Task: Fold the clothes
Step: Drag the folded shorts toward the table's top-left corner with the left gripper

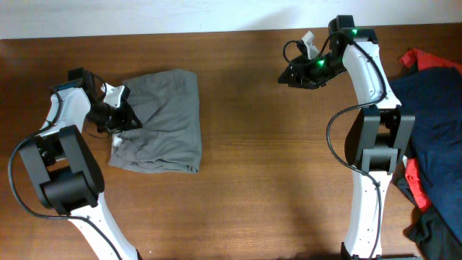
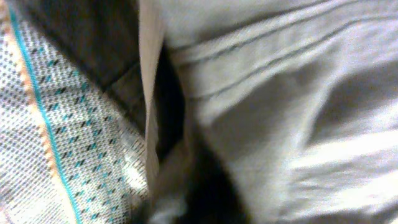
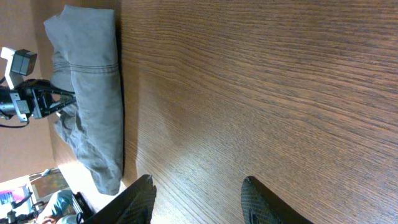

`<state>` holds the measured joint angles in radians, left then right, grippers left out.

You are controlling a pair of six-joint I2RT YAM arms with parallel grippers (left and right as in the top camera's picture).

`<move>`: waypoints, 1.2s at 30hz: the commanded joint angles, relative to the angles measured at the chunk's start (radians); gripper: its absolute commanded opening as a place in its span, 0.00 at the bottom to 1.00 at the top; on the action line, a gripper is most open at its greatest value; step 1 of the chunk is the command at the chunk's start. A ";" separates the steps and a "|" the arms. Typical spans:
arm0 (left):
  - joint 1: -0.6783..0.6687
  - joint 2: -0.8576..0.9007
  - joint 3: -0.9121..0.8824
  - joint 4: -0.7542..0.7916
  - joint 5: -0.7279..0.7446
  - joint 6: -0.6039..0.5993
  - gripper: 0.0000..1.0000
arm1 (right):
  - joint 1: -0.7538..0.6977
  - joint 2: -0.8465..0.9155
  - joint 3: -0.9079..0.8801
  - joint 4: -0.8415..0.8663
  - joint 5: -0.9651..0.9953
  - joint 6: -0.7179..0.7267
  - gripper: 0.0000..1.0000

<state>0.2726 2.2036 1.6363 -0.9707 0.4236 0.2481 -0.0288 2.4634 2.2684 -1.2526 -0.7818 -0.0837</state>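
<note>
The grey-olive garment (image 1: 164, 121) lies folded in a rough rectangle on the left part of the wooden table. It also shows in the right wrist view (image 3: 93, 81). My left gripper (image 1: 124, 115) is down at the garment's left edge, its fingers drawn together on the cloth. The left wrist view is filled by grey fabric with seams (image 2: 280, 106) and pale patterned lining (image 2: 56, 137), and the jaws are a dark blur. My right gripper (image 1: 287, 76) is open and empty above bare table at the back right, its fingertips (image 3: 198, 199) apart.
A navy blue garment (image 1: 437, 123) with a red cloth (image 1: 416, 58) lies piled at the table's right edge, beside the right arm's base. Dark cloth (image 1: 433, 231) sits at the lower right corner. Bare wood (image 1: 253, 159) lies between the two arms.
</note>
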 commanded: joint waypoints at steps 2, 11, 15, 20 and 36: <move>0.001 0.024 0.000 0.056 0.044 -0.058 0.01 | 0.005 -0.021 0.014 -0.002 0.008 -0.014 0.50; 0.001 0.024 0.000 0.205 0.040 -0.176 0.01 | 0.005 -0.021 0.014 -0.016 0.008 -0.014 0.50; 0.001 0.025 0.000 0.325 0.040 -0.258 0.01 | 0.005 -0.021 0.014 -0.020 0.008 -0.014 0.50; 0.001 0.030 0.000 0.447 -0.037 -0.402 0.01 | 0.005 -0.021 0.014 -0.039 0.008 -0.014 0.49; 0.008 0.138 0.001 0.541 -0.398 -1.178 0.01 | 0.005 -0.021 0.014 -0.077 0.009 -0.014 0.49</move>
<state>0.2615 2.2753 1.6417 -0.4221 0.2012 -0.7033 -0.0288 2.4634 2.2684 -1.3224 -0.7818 -0.0864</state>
